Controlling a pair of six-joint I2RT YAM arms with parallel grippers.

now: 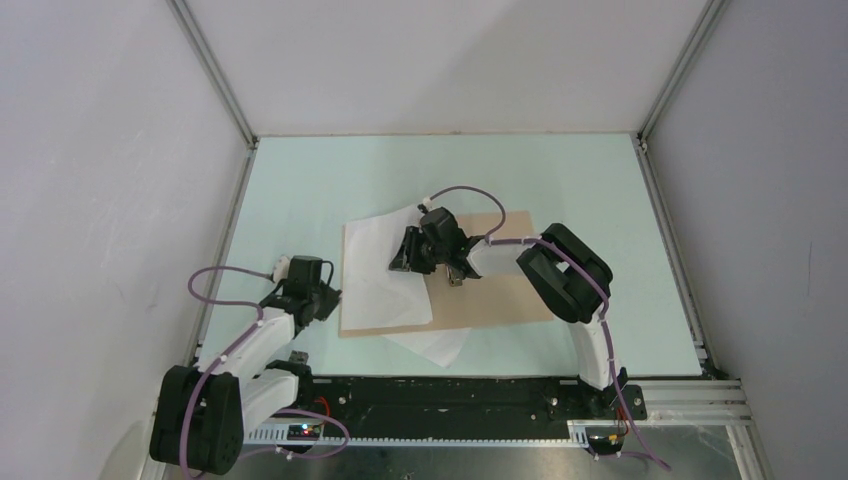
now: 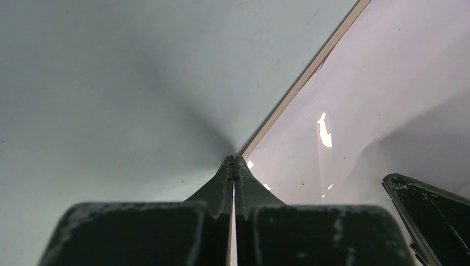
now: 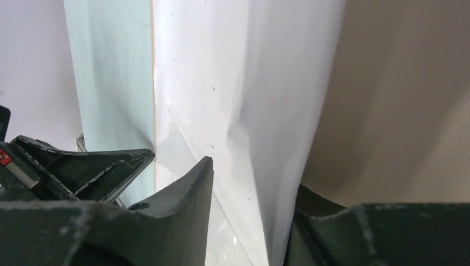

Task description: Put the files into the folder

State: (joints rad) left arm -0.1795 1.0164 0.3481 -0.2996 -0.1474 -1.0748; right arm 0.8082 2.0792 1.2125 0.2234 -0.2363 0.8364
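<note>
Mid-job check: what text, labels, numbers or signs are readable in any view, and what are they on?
No text can be read in any view.
The files: the sheets look blank; any print is too faint to read.
The folder: no label or writing shows.
The red tag at the left edge of the right wrist view: too small to read.

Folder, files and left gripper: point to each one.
folder [image 1: 500, 295], top view, bare tan right part.
files [image 1: 380, 270], top view, middle of the white sheet.
left gripper [image 2: 233, 163], left wrist view, between its shut fingertips.
</note>
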